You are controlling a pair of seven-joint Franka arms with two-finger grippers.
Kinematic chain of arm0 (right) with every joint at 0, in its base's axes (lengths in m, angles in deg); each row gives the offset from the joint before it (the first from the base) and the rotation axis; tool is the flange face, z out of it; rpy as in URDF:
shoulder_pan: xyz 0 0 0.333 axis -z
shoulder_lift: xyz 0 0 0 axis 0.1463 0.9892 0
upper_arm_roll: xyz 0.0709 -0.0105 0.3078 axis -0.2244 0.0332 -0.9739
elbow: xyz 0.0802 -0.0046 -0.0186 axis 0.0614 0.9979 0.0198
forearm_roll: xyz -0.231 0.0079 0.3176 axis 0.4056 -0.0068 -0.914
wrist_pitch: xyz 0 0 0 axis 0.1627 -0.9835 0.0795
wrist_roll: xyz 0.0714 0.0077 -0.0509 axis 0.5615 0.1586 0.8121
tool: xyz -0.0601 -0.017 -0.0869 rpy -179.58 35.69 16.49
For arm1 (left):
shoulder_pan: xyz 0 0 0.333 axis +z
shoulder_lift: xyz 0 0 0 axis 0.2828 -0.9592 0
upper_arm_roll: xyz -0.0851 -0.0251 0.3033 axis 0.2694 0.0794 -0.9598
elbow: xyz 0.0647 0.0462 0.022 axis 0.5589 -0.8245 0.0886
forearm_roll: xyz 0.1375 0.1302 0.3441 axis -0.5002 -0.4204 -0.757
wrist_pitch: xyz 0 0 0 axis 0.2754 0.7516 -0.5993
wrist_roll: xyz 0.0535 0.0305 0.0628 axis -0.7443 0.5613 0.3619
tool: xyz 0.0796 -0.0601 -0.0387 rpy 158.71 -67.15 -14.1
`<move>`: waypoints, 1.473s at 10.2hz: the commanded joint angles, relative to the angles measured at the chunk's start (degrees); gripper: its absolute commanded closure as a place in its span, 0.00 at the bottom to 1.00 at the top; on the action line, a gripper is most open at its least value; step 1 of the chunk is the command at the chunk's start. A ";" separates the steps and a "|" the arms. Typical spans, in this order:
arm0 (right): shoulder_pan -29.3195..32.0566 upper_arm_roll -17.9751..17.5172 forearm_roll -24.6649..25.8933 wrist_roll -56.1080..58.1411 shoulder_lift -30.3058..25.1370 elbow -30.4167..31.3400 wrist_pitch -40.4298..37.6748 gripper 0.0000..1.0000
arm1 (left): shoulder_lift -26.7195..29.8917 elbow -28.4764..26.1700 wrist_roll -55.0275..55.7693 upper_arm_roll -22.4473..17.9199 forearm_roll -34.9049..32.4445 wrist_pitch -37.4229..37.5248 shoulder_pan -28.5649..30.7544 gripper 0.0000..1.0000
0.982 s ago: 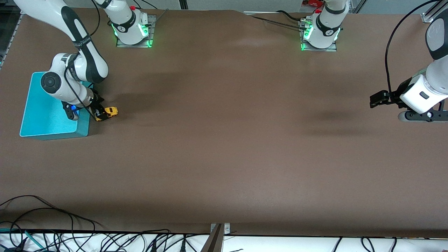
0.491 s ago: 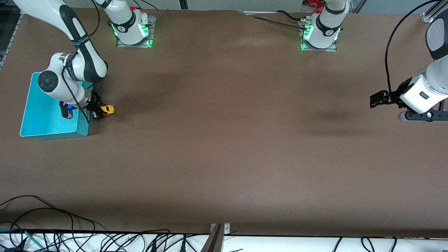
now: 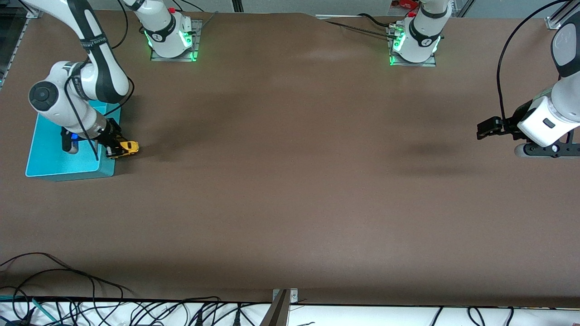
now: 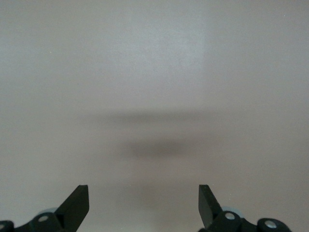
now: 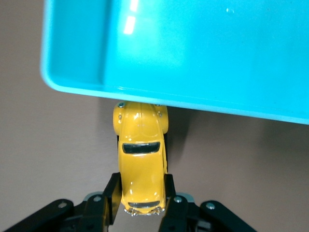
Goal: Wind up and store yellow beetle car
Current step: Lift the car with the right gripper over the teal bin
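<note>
Beside the teal bin (image 3: 59,163), right gripper (image 3: 113,147) clamps yellow beetle car (image 3: 124,148).

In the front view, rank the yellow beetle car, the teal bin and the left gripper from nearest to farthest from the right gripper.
1. yellow beetle car: clamped in the right gripper.
2. teal bin: right beside it, at the right arm's end of the table.
3. left gripper: open, waiting at the left arm's end.

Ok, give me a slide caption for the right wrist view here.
Right gripper shut on the yellow beetle car, held beside the rim of the turquoise tray.
</note>
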 commanded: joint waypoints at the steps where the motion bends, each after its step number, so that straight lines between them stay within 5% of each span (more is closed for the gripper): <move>1: 0.07 -0.43 0.63 -2.31 -2.56 -2.60 -3.45 1.00 | 0.29 0.27 -1.49 0.11 1.23 0.55 0.50 0.00; 6: 0.15 2.46 5.97 -1.52 -2.75 -12.98 -22.50 1.00 | 0.29 0.09 -1.58 0.11 1.32 0.55 0.59 0.01; 11: 1.29 13.25 6.87 12.49 -4.50 -9.04 -23.77 1.00 | 0.29 0.09 -1.49 0.11 1.32 0.55 0.76 0.01; 15: 2.09 22.41 6.87 22.91 -4.34 -1.75 -15.09 1.00 | 0.29 0.18 -1.49 0.11 1.32 0.55 0.76 0.01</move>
